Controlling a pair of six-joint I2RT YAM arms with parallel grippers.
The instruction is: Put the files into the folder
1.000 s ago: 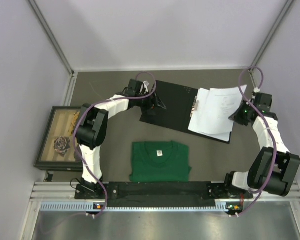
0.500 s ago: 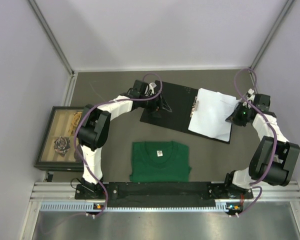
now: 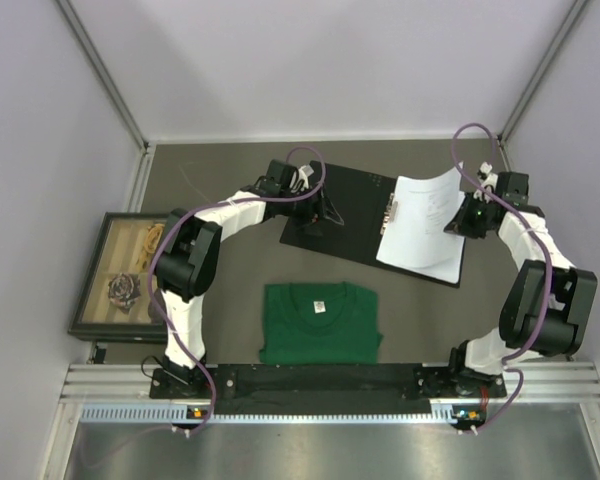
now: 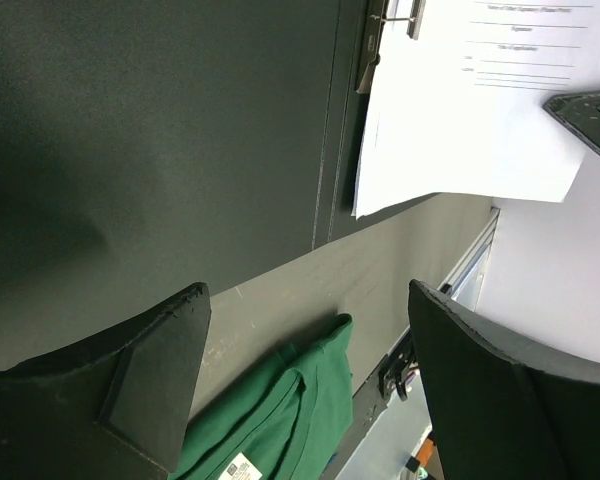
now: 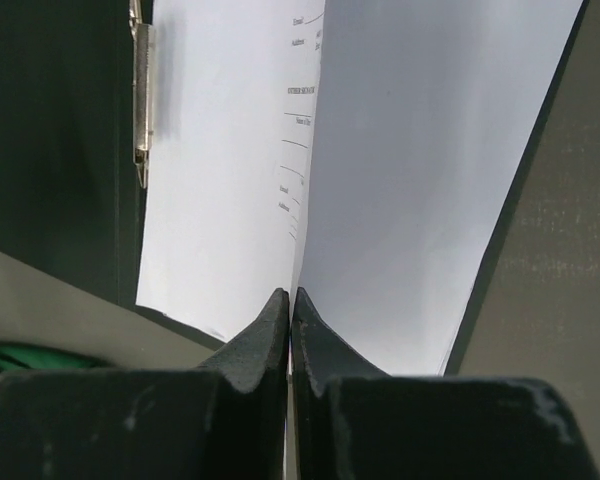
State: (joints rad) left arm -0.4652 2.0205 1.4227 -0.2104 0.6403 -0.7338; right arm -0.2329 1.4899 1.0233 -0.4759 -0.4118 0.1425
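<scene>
Black fingertips of the right gripper (image 5: pixel 291 303) are pinched tight together on an edge of the top white sheet of the files (image 5: pixel 230 150). From the pinch a crease runs away across the paper, with printed lines to its left and plain white to its right. From above, that sheet curls up off the stack at its right side, where the right gripper (image 3: pixel 458 222) grips it. The rest of the files (image 3: pixel 418 242) lie flat on the right inner face of the folder (image 3: pixel 355 190), their left edge just beside the metal clip (image 5: pixel 140 90). The folder lies open on the table (image 3: pixel 230 270), black inner faces up. The left gripper (image 4: pixel 308 290) has its jaws spread wide with nothing between them. It hangs over the near edge of the folder's bare left face, and does not touch that face. Nearer the arm bases, apart from the folder, lies a folded green T-shirt (image 3: pixel 320 322). A dark-framed picture box (image 3: pixel 120 275) sits at the table's left edge.
</scene>
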